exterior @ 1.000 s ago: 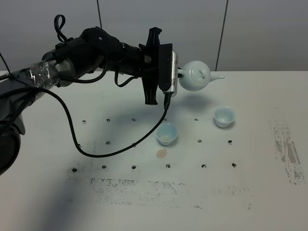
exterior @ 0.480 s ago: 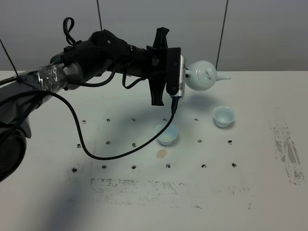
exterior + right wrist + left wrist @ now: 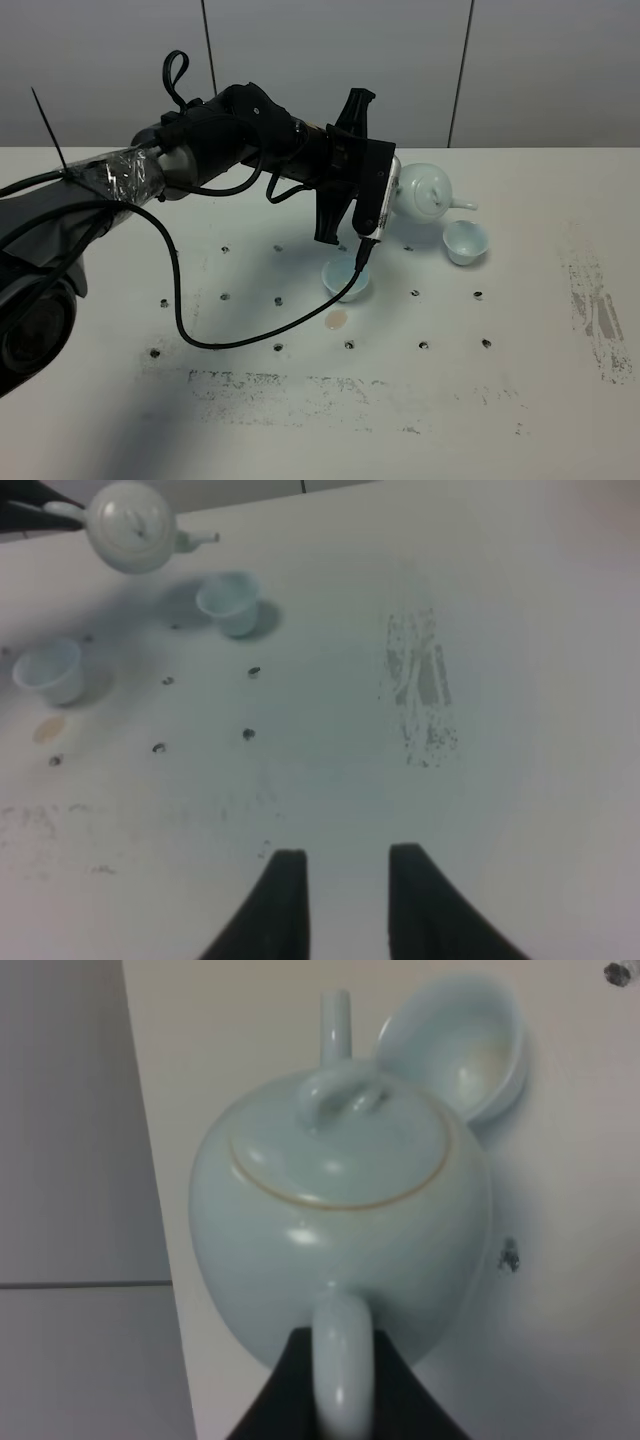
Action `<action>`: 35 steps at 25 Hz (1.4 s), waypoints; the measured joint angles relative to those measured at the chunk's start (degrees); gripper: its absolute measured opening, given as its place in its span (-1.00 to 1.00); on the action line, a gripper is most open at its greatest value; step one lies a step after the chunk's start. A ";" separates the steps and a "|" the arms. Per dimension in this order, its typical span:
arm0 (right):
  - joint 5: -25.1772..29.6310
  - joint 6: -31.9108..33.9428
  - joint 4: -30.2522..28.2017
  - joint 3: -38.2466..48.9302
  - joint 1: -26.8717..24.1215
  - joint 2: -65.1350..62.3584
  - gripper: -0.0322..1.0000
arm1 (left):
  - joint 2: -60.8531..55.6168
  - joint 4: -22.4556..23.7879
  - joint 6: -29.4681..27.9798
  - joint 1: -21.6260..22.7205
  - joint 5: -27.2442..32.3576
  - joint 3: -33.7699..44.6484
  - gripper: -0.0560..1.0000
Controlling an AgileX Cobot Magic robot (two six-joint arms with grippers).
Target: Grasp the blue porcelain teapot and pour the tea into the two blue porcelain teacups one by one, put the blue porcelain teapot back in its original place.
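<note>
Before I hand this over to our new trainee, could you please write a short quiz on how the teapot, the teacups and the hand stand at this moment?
1. True or false: the left hand grips the blue porcelain teapot by its spout.
2. Which lies closest to the spout? A. the farther teacup; B. the nearer teacup; C. the brownish spot.
3. Fill in: seen from the high camera, the brownish spot lies on the table just in front of the ____ teacup.

Key
1. False: it grips the loop handle.
2. A.
3. nearer.
</note>
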 joint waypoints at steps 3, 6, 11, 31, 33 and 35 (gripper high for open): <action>0.00 0.00 0.00 0.00 0.00 0.00 -0.52 | 0.00 0.96 0.00 -0.43 -0.83 0.00 -0.70; 0.00 0.00 0.00 0.00 0.00 0.00 -0.52 | 0.05 2.32 0.00 -0.99 -1.87 0.00 -0.70; 0.00 0.00 0.06 0.00 0.00 0.00 -0.52 | 0.75 5.71 0.00 -1.75 -2.21 0.00 -0.70; 0.00 0.00 0.06 0.00 0.00 0.00 -0.52 | 0.97 13.95 0.00 -4.38 -6.26 0.00 -0.70; 0.00 0.00 0.06 0.00 0.00 0.00 -0.52 | 0.97 14.71 0.00 -4.38 -6.26 0.00 -0.70; 0.00 0.00 0.06 0.00 0.00 0.00 -0.52 | 0.97 14.99 -0.19 -4.38 -6.26 0.00 -0.70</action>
